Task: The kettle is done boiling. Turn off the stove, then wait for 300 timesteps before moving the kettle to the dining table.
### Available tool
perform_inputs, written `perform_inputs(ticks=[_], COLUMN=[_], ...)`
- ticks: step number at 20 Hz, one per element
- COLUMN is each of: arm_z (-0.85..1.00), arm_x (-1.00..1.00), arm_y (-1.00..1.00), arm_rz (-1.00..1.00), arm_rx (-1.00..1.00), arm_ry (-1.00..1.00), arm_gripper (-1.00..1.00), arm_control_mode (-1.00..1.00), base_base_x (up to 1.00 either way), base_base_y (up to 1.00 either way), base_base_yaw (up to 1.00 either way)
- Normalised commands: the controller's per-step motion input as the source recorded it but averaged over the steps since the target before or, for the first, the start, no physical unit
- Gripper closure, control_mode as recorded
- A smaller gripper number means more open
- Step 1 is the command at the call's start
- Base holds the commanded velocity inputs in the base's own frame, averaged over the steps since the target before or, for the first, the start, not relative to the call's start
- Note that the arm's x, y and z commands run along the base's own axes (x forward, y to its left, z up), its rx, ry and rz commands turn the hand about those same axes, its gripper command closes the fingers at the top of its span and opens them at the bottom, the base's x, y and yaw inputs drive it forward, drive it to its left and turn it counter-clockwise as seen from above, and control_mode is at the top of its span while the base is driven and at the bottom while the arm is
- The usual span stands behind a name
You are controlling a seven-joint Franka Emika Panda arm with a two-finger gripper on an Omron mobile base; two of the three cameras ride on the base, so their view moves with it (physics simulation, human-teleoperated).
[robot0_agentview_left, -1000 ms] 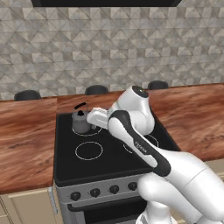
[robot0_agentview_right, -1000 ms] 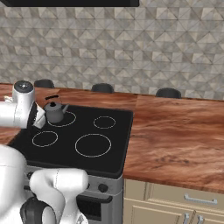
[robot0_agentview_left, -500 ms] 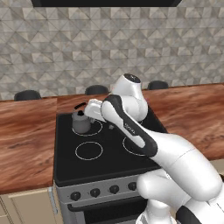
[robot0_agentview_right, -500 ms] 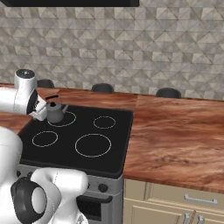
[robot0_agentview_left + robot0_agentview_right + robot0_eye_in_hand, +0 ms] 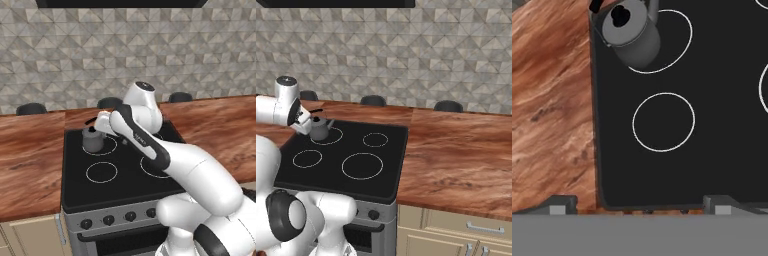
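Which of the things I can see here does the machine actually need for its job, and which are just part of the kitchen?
Needed for the job:
- kettle, sitting on a rear burner
- stove, with its front knobs
- end effector, open, beside the kettle

Just there:
- wood counter
- black stools behind it
- tiled wall
- cabinet drawers

Glossy white arm (image 5: 165,155) of rounded segments, dark bands at the joints, a black-capped round joint behind the hand, two small dark grey fingertips (image 5: 562,204)
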Motion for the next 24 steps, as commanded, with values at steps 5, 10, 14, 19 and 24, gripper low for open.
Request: perform_inputs(ticks=[5, 10, 14, 19, 24], arm_z=[0.00, 0.00, 0.00, -0.01, 0.00], arm_x=[0.20, 0.28, 0.33, 0.34, 0.32], arm_y=[0.09, 0.05, 0.01, 0.02, 0.05], arm_rz=[0.00, 0.00, 0.00, 0.00, 0.00], arm_rx=[-0.02, 0.00, 0.00, 0.00, -0.02], arm_ry=[0.00, 0.00, 0.00, 0.00, 0.01], arm_gripper=[-1.00, -1.00, -1.00, -1.00, -1.00], arm_control_mode=[-1.00, -1.00, -1.00, -1.00, -1.00], base_base_x=[0.00, 0.00, 0.00, 0.00, 0.00], base_base_y=[0.00, 0.00, 0.00, 0.00, 0.00], base_base_yaw=[0.00, 0.00, 0.00, 0.00, 0.00])
